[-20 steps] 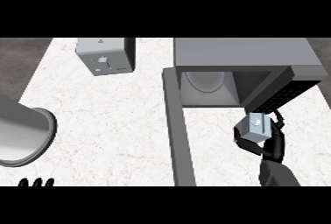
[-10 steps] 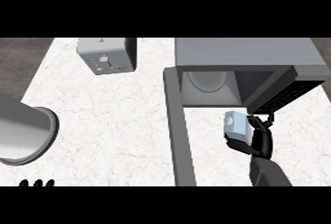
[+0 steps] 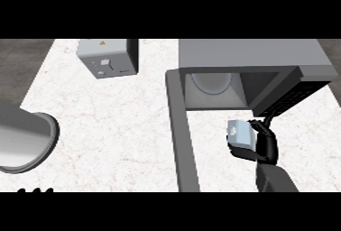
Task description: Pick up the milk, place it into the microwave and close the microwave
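One milk carton [image 3: 240,133], one microwave [image 3: 253,63].

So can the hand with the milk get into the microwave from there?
Probably yes. The right hand holds the milk just in front of the microwave; its door is swung open to the side, and nothing sits between the milk and the opening.

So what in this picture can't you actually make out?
- Left hand: head view, only fingertips show at the lower edge; open or shut, I cannot tell.
- Milk: the right hand curled round it hides its lower part.
- Microwave interior: its roof hides most of it; only a pale plate shows.
- Metal pot: cut off by the left edge.
- Grey box: its markings are too small to read.
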You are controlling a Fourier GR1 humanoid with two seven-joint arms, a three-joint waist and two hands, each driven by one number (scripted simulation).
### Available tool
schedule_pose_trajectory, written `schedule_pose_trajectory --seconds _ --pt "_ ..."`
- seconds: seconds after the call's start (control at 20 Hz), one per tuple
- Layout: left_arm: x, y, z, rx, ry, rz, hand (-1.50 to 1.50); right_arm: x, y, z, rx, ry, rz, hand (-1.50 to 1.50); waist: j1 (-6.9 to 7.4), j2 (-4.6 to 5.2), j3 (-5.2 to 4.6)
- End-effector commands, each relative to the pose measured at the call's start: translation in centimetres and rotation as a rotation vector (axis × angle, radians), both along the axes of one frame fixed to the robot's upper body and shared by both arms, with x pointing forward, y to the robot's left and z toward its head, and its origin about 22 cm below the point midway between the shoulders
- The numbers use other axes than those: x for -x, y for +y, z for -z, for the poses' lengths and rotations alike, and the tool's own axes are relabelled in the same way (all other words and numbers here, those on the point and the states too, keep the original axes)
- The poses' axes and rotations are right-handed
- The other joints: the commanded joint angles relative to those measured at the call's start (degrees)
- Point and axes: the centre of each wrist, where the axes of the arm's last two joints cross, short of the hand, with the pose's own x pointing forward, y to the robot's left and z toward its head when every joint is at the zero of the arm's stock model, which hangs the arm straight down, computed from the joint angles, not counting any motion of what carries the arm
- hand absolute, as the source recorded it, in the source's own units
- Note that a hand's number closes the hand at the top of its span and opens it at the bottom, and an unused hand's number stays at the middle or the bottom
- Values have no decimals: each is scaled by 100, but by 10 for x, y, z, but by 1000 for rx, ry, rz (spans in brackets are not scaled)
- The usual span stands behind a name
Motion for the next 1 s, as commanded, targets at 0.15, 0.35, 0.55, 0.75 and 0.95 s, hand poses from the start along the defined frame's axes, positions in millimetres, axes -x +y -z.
schedule_pose_trajectory --seconds 0.15,0.35,0.55,0.75,0.95 --pt "12 -5 -8 -1 8 19 -150 -4 -21 -38 93 -62 -75 150 -33 -132 -121" --pt "10 -15 7 9 15 -14 -150 22 -17 -49 41 -77 -179 150 -83 -133 -122" --pt "11 -13 -2 0 -2 -44 -150 19 15 -81 -123 -125 -233 150 -30 -111 -114" --pt "18 0 0 15 5 -42 -150 31 35 -111 -187 -133 -265 150 10 -93 -113" --pt "20 1 13 13 16 -3 -150 23 54 -122 -142 -139 -200 150 80 -70 -106"
